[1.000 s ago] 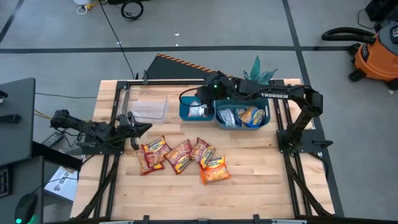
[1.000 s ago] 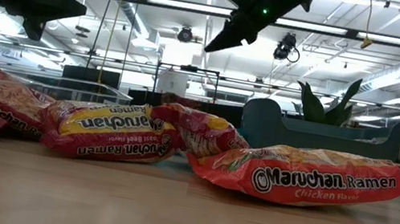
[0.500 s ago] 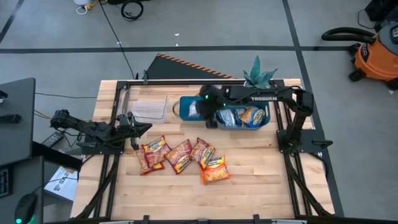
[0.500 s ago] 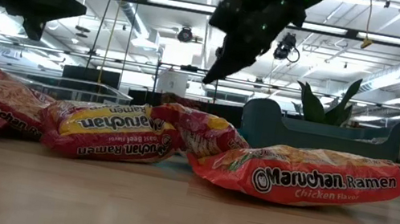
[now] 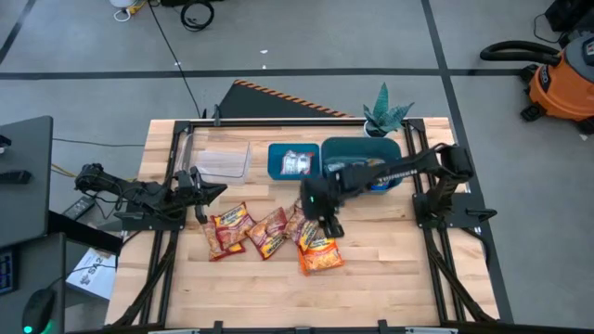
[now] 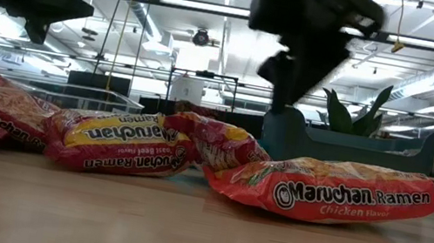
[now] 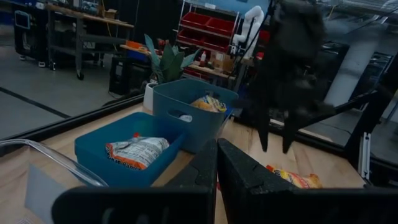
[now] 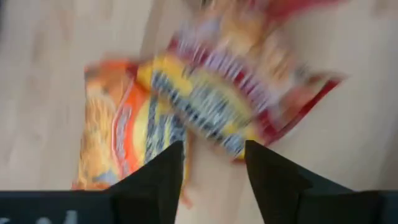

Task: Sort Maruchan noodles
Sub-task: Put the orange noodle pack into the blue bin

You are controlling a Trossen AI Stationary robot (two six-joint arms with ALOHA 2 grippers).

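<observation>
Bench (image 5: 390,278): pale wood grain. Loose Maruchan noodles (image 5: 269,232): red packets with yellow label bands; one orange packet (image 5: 319,255) with white lettering. Two teal-blue bins (image 5: 348,148); smaller bin holds white-and-orange packet (image 5: 297,163). Arms and pincers black. Tray (image 5: 223,160) clear.

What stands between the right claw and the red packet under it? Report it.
Nothing visible. The right claw hangs open directly over the red packet, with only air between them; the orange packet lies beside it, not across the path.
</observation>
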